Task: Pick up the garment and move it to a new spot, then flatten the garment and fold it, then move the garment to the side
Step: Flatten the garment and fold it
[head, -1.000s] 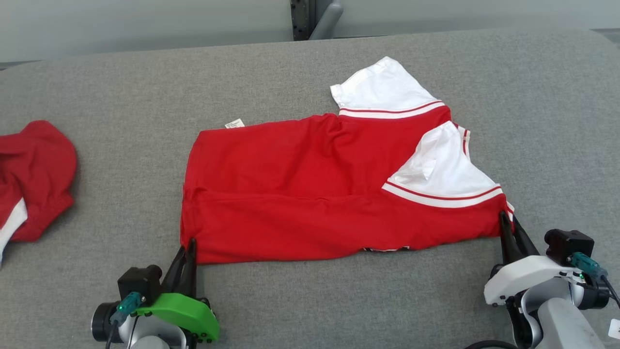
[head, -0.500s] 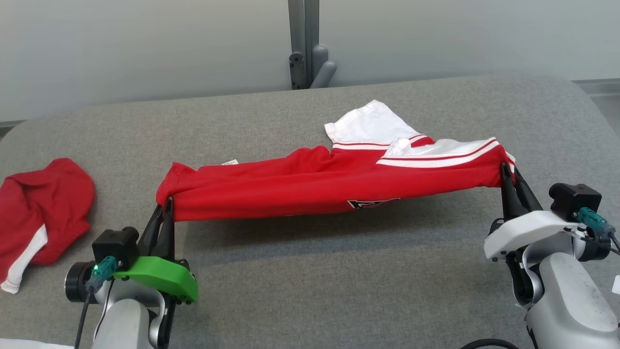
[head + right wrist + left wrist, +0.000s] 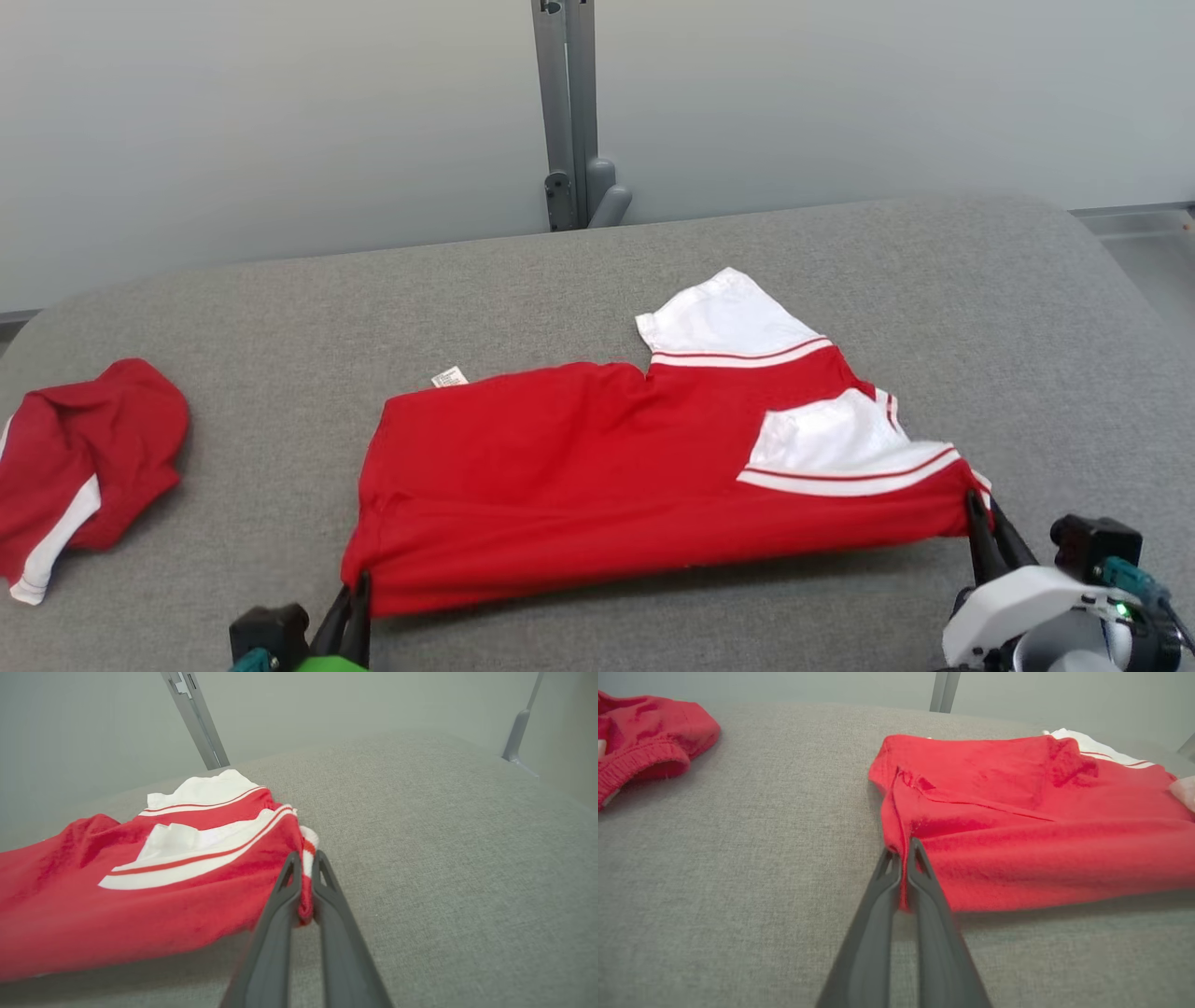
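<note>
Here the red garment (image 3: 597, 485), its white striped sleeves (image 3: 840, 439) gathered toward the right end, lies mostly spread across the middle of the grey bench (image 3: 280, 308). Its far part rests on the surface, while the near edge hangs just off it with a thin shadow underneath. That near edge is drawn fairly straight between two corners. The left gripper (image 3: 355, 593) has its fingers pressed together on the near left corner, with a fold of red fabric pinched between them in the left wrist view. The right gripper (image 3: 977, 509) pinches the near right corner in the same way. A small white label (image 3: 450, 376) pokes out at the far edge. The other red garment (image 3: 89, 467) sits crumpled well apart at the bench's left end, and a grey post (image 3: 565, 112) stands behind. This looks like the flattening step, with the fold not yet made: one sleeve is rumpled and a long crease runs along the body. The next move probably calls for both arms to act together, holding the edge taut and level as it goes down, since an uneven pull would skew the cloth.
</note>
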